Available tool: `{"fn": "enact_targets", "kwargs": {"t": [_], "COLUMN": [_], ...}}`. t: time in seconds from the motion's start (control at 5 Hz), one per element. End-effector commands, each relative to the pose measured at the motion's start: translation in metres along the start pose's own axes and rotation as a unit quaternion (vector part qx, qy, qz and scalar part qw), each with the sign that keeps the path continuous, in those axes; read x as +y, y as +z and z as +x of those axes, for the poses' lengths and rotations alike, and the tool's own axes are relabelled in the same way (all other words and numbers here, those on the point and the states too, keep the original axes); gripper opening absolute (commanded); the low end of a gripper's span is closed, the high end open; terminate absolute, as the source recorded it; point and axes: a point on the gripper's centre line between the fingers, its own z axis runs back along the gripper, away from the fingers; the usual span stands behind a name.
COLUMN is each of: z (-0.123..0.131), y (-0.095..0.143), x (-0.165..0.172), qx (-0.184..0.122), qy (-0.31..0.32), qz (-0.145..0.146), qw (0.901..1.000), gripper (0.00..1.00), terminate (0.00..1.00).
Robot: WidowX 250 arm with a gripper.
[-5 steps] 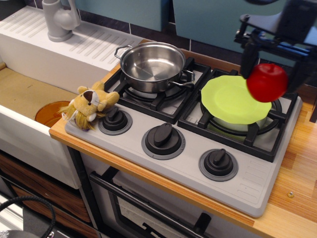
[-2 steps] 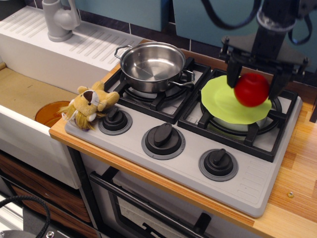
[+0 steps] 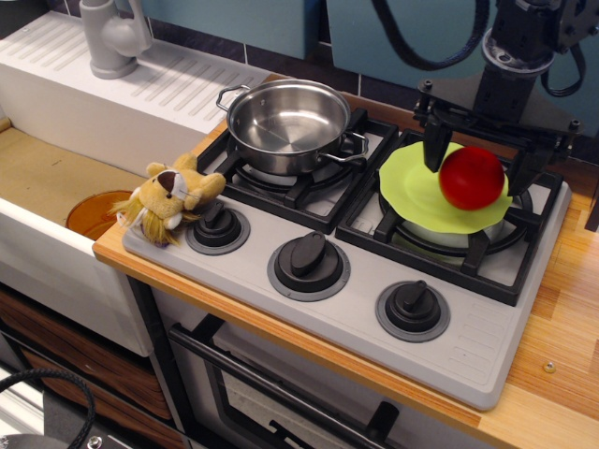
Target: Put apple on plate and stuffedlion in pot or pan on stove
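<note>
Single view, from above & in front of the counter. The stove (image 3: 468, 337) is seen set in a wooden counter (image 3: 562, 374), w/ three black knobs (image 3: 308, 254) along its front edge and black grates over two burners.

Left burner: the steel pot (image 3: 285, 126) is seated on the grate, upright, nothing seen inside; one looped handle points back-left, the other front-right.

Right burner: the green plate (image 3: 421, 192) is laid on the grate, slightly tilted. The red apple (image 3: 472, 177) is seen at the plate's right part; whether it is touching the plate or held just above it cannot be told. The gripper (image 3: 479, 154) is positioned over the plate w/ its dark fingers (image 3: 434, 148) spread to either side of the apple, left finger at the apple's upper-left, right finger further off to the right. The jaws are held apart, approx. wider than the apple; contact w/ the apple cannot be confirmed on either side.

Front-left corner of the stove: the plush lion (image 3: 168, 199) is lying on its side, partly on the stove edge & partly on the counter, just beside the leftmost knob and well apart from the pot.

Left of the counter: a sink (image 3: 47, 178) is seen w/ an orange-brown disc (image 3: 94, 213) inside, next to the lion. A grey tap (image 3: 110, 36) is mounted behind, at a ribbed white drainboard (image 3: 159, 89).
</note>
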Motion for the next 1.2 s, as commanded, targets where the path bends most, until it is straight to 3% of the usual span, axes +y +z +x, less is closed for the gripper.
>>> {"fn": "enact_targets", "kwargs": {"t": [0.0, 0.2, 0.8, 1.0], "z": [0.011, 0.011, 0.011, 0.009], "y": [0.038, 0.068, 0.068, 0.084], "x": [-0.008, 0.007, 0.007, 0.059], "qx": [0.007, 0.039, 0.039, 0.006], "qy": [-0.003, -0.018, -0.018, 0.093], "qz": [-0.003, -0.005, -0.005, 0.053], "qw": [1.0, 0.9991, 0.9991, 0.9942], "gripper": [1.0, 1.0, 1.0, 1.0], "terminate": [0.0, 0.0, 0.0, 0.0]}}
